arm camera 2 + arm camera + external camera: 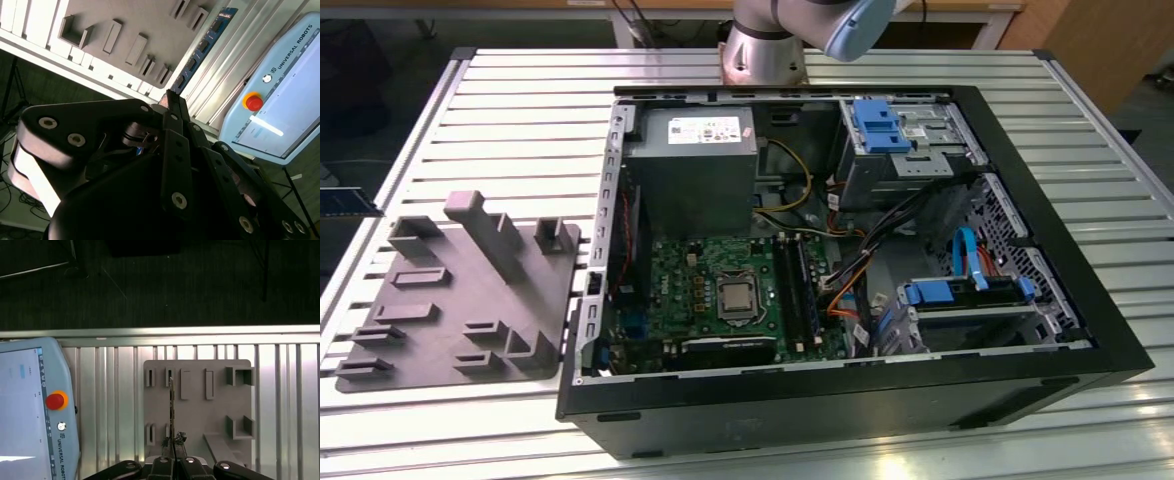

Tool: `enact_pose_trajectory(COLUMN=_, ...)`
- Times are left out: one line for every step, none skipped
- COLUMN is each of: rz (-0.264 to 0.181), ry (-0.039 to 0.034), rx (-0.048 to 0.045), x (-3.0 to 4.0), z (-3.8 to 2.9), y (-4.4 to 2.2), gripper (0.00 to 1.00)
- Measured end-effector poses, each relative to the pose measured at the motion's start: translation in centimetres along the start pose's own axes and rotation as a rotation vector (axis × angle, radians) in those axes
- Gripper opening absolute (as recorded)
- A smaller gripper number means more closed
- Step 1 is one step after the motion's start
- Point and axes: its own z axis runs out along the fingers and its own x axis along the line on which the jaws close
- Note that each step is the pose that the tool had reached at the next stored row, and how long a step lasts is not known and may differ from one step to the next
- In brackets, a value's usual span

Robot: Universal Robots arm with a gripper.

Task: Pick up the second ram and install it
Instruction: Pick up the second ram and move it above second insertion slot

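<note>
Clamped in the gripper [170, 95], the second ram [205, 45] is held over the grey tray [447, 300] at the exterior view's left, well apart from the motherboard slots [797, 290], to which it should be squared

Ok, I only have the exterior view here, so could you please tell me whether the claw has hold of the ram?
Observer: Yes. In the first wrist view the claw is shut on the middle of the ram, which sticks out edge-on.
Operator: Thank you. Is it sitting in the tray?
Observer: No, as far as I can tell. In the second wrist view it is out of the slots and held clear of the tray.
</note>
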Motion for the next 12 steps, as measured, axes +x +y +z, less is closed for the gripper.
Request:
enact_pose_trajectory(rz=0.0, ry=0.0, rx=0.0, x=0.01, z=-0.1, y=0.0, gripper=0.12)
enact_pose_trajectory(rz=0.0, ry=-0.0001, rx=0.0001, x=0.01, z=-0.2, y=0.0, gripper=0.12)
enact_pose_trajectory(rz=0.0, ry=0.0, rx=0.0, x=0.02, z=-0.29, y=0.0, gripper=0.12)
enact_pose_trajectory(rz=0.0, ry=0.0, rx=-0.0001, x=0.02, z=-0.39, y=0.0, gripper=0.12)
enact_pose_trajectory(rz=0.0, ry=0.0, rx=0.0, x=0.03, z=-0.49, y=0.0, gripper=0.12)
enact_pose_trajectory(rz=0.0, ry=0.0, rx=0.0, x=0.04, z=-0.6, y=0.0, gripper=0.12)
enact_pose_trajectory(rz=0.0, ry=0.0, rx=0.0, x=0.04, z=-0.71, y=0.0, gripper=0.12)
enact_pose_trajectory(rz=0.0, ry=0.0, rx=0.0, x=0.05, z=-0.84, y=0.0, gripper=0.12)
enact_pose_trajectory(rz=0.0, ry=-0.0001, rx=0.0001, x=0.06, z=-0.96, y=0.0, gripper=0.12)
enact_pose_trajectory(rz=0.0, ry=-0.0001, rx=0.0001, x=0.06, z=-1.1, y=0.0, gripper=0.12)
enact_pose_trajectory(rz=0.0, ry=-0.0001, rx=0.0, x=0.07, z=-1.22, y=0.0, gripper=0.12)
enact_pose_trajectory(rz=0.0, ry=-0.0001, rx=0.0, x=0.08, z=-1.33, y=0.0, gripper=0.12)
